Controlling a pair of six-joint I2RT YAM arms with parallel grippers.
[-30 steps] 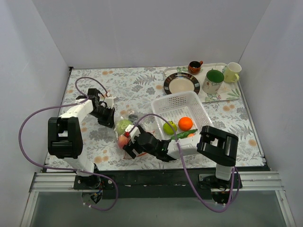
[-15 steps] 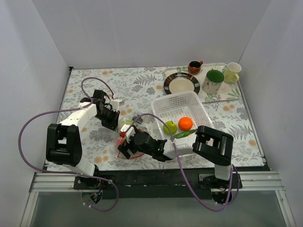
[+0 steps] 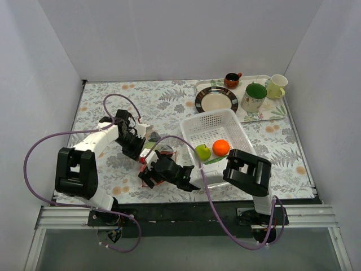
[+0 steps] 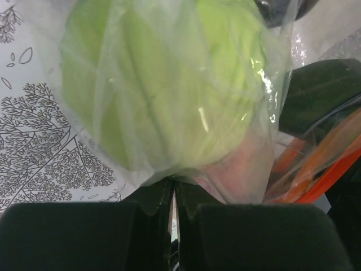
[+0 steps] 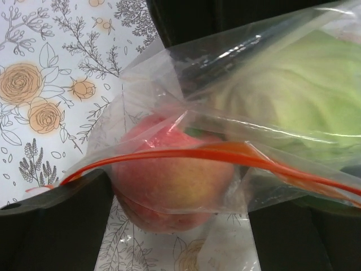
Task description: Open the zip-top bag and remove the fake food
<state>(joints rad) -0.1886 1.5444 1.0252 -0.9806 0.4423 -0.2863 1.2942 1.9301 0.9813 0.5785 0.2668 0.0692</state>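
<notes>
The zip-top bag (image 3: 154,153) lies between my two grippers, left of the white basket (image 3: 212,115). My left gripper (image 4: 174,195) is shut on the bag's clear film (image 4: 265,113), right below a lime-green cabbage (image 4: 163,84) inside it. My right gripper (image 5: 177,226) is open at the bag's mouth, its fingers on either side of a pink-red peach (image 5: 169,180) that sits under the orange-red zip strip (image 5: 186,153). The green cabbage (image 5: 304,96) lies deeper in the bag. In the basket rest a green apple (image 3: 202,151) and an orange ball (image 3: 221,147).
At the back right a tray (image 3: 265,114) carries a dark-rimmed plate (image 3: 216,99), a green mug (image 3: 254,97), a pale yellow cup (image 3: 276,86) and a small brown cup (image 3: 232,79). The basket stands close to the right arm's links.
My left gripper has carried the bag's end to the right and nearer. My right gripper has slid left along the table to the bag's mouth, and the bag is now bunched between them.
</notes>
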